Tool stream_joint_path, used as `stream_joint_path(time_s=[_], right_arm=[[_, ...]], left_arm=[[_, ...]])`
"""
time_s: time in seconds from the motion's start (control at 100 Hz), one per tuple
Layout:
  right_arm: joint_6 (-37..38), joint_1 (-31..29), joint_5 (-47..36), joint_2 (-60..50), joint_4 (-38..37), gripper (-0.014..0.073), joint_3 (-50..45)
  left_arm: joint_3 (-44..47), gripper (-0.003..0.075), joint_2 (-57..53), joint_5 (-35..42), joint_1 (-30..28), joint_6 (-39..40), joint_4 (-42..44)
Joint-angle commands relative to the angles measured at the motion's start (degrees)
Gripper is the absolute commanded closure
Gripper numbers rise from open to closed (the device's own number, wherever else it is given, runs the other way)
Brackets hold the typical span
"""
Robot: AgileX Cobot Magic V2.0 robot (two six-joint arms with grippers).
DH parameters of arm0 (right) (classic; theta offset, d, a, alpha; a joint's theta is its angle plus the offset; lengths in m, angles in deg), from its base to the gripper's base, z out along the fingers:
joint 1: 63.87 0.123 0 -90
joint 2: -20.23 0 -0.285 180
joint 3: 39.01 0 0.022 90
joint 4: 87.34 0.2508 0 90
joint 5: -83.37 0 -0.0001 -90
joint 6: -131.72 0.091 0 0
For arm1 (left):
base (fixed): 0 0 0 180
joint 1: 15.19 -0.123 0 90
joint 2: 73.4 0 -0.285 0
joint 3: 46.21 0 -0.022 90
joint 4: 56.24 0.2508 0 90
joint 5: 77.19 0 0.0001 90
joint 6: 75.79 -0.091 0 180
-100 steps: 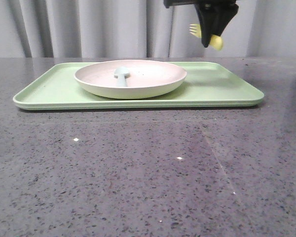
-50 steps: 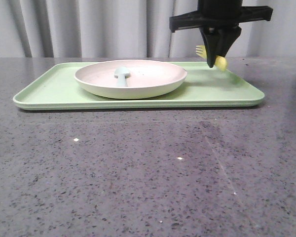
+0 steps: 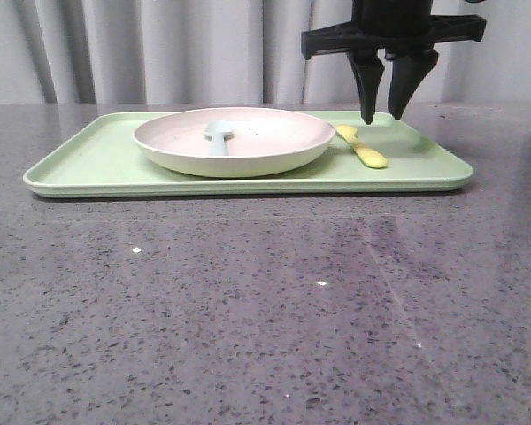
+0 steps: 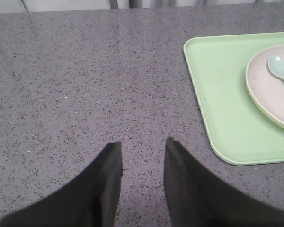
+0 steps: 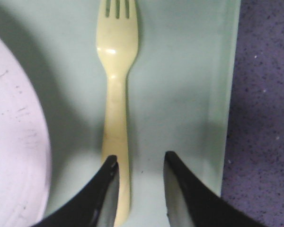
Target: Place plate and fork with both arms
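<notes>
Both prongs of the right pincer (image 3: 381, 117) stand parted above the fork (image 3: 361, 147), gripping nothing. That fork lies flat on the green tray (image 3: 88, 168), just beside the plate (image 3: 274, 149), which holds a spoon (image 3: 219, 135). Placement therefore looks essentially finished; withdrawal remains. Rising straight up avoids the tray's raised rim nearby. Out over bare counter (image 4: 85, 85), the left pincer (image 4: 143, 144) hangs open and empty, with ample room.

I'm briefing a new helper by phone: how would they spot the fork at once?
Find the large flat rectangular light-green tray on the grey speckled table. Right of the round pinkish-cream plate on it, flat on the tray floor, lies the small bright yellow plastic fork. The only other utensil, a pale blue-grey spoon, sits inside the plate.
</notes>
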Motion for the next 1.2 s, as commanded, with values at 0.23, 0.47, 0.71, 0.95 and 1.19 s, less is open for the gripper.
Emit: stream_joint_path(time_s=[0.23,0.47,0.71,0.95,1.19], right_arm=[[-0.1,-0.2,-1.4,-12.6,-0.3,0.0336,-5.5],[-0.1,-0.2,-10.6,-25.5,-0.2,0.0336,-22.0],[-0.1,-0.2,-20.0,-39.3,-0.2,0.0336,-36.8],[-0.1,-0.2,-29.7,-53.1,-1.3,0.0336,-50.6],[-0.1,-0.2,-36.0,-65.2,-2.7,0.0433,-62.5]], left_arm=[[-1.2,0.0503,-0.6,6.8,-0.1,0.7,0.3],[3.4,0.0503,-2.3,11.0,-0.1,0.7,0.1],[6.5,0.0503,-5.0,14.4,-0.1,0.7,-0.8],[8.5,0.0507,-8.0,15.1,-0.1,0.7,-0.8],[11.8,0.0611,-11.8,18.2,-0.1,0.7,-0.8]])
